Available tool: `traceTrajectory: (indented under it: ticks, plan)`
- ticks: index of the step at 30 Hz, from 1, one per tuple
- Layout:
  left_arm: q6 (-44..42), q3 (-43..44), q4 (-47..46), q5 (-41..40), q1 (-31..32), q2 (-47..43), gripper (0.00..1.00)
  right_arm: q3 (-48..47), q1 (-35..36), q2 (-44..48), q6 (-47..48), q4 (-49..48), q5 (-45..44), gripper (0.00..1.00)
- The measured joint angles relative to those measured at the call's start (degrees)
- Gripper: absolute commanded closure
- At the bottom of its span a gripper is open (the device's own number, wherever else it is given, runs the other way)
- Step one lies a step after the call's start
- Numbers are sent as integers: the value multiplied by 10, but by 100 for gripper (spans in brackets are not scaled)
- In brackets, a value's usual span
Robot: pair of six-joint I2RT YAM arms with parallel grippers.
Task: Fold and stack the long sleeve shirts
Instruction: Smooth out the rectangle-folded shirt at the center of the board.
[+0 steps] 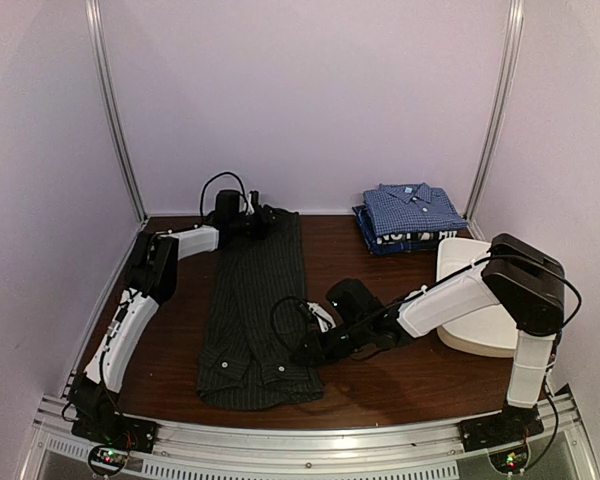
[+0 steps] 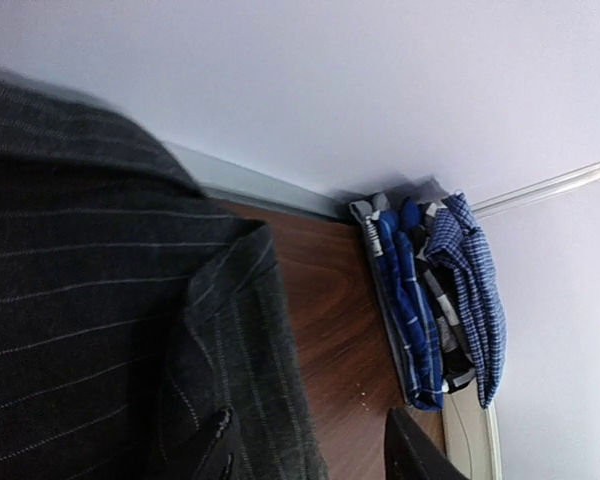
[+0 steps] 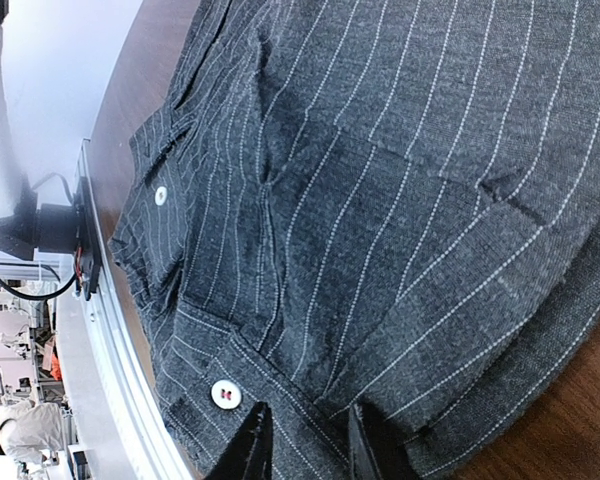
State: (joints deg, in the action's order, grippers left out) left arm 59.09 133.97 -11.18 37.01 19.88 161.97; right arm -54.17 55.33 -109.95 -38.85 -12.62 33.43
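Note:
A dark charcoal pinstriped shirt (image 1: 250, 300) lies folded into a long strip down the left half of the table, with a white button (image 3: 225, 394) at its near end. At its far end my left gripper (image 1: 263, 222) stands open, and the shirt's edge (image 2: 270, 400) lies partly between the jaws. My right gripper (image 1: 310, 348) is at the strip's right edge near the front and is open around a fold of the cloth (image 3: 308, 410). A folded blue checked shirt (image 1: 412, 208) tops a stack at the back right. A navy shirt with white lettering (image 1: 412, 238) lies under it.
A white oblong tub (image 1: 475, 300) stands at the right, just in front of the folded stack (image 2: 475, 280), and the right arm reaches over its near side. Lilac walls close in the back and both sides. A metal rail (image 1: 310, 445) runs along the front edge.

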Motion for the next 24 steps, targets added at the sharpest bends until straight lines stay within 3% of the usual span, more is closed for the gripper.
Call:
traceTrajectory:
  ticks: [14, 24]
  plan:
    - [32, 34, -7, -47, 2, 21, 48, 0, 0, 0, 0, 4, 0, 72]
    - [-31, 16, 66, -68, -5, -42, 49, 0, 0, 7, 0, 12, -5, 72]
